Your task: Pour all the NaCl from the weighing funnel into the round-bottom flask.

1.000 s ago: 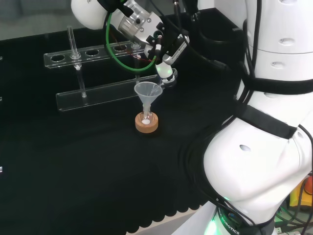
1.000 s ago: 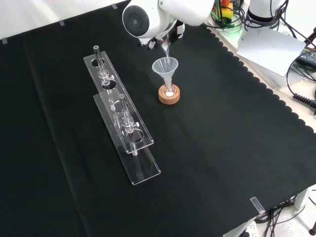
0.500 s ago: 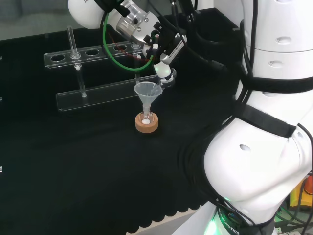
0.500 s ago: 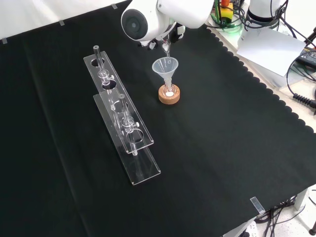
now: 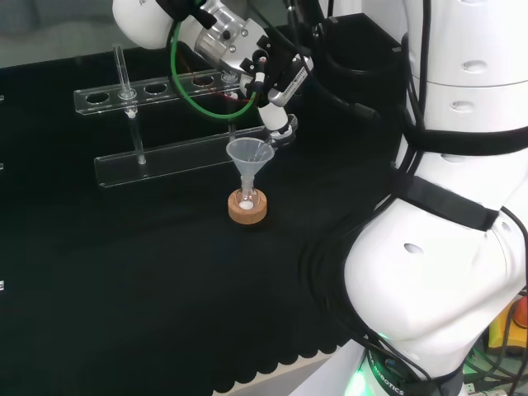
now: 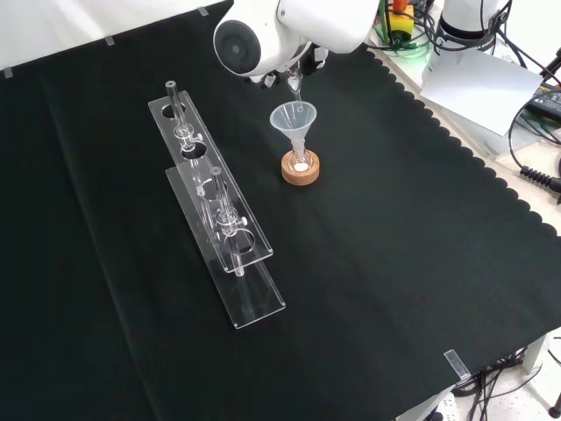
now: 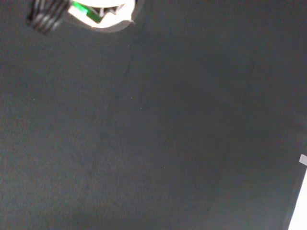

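Clear glass is what my fingers [image 5: 279, 124] are curled round in the head view: the weighing funnel [image 5: 282, 134], tipped so its narrow end points down and to the left, just over the rim of the plastic funnel [image 5: 249, 153] below my fingers. That funnel stands upright in the neck of the round-bottom flask [image 5: 246, 200], which sits in a cork ring [image 5: 248, 210] on the black worktop [image 5: 124, 272], beneath my fingers and a little nearer the camera. A small white heap lies in the bottom of the flask. Beyond my fingers, farther off and to the left, runs a clear test-tube rack [image 5: 157, 124] with a tube standing in it.

From the front, a big white link of my arm [image 6: 289, 26] stands before my fingers, so I cannot tell their state there. The spout of the weighing funnel [image 6: 294, 86] comes out from under it and hangs just above the plastic funnel [image 6: 292, 118], whose stem goes down into the flask [image 6: 301, 163] on the cork ring [image 6: 300, 172]. White powder shows in the flask here too.

Past my palm, the wrist view gives black cloth [image 7: 168, 134]
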Motion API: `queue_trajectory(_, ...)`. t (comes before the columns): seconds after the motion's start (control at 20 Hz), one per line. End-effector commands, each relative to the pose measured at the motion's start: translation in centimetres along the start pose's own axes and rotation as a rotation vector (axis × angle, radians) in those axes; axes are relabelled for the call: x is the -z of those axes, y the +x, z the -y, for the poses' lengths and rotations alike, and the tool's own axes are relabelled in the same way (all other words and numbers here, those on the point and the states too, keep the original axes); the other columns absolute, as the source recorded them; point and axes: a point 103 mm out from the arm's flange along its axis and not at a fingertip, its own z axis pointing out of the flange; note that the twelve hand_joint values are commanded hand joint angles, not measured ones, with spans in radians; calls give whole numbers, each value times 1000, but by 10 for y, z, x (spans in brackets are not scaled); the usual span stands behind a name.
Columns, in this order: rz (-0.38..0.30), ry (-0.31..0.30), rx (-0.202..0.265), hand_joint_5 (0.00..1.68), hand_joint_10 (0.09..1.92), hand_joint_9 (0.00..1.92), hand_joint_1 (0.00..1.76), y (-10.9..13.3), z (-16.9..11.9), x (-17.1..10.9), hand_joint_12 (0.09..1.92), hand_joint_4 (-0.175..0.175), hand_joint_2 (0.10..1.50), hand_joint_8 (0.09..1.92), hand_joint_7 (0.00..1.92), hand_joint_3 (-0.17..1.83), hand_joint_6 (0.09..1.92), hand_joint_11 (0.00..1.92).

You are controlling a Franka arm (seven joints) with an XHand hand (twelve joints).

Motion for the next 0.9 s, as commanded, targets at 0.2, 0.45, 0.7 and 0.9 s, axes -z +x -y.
queue_trajectory(0.2,16,24,-7,1129,544,669,1080,3,0,5,1319,175,687,626,375,720,952,341)
queue_trajectory(0.45,35,31,-16,1129,545,669,1080,6,0,8,1319,175,687,627,375,721,953,341)
queue_trajectory(0.7,48,28,-25,1129,545,669,1079,5,1,9,1319,175,687,627,375,722,953,341)
queue_trajectory(0.9,57,31,-30,1129,546,669,1079,6,2,10,1319,175,687,627,375,722,954,341)
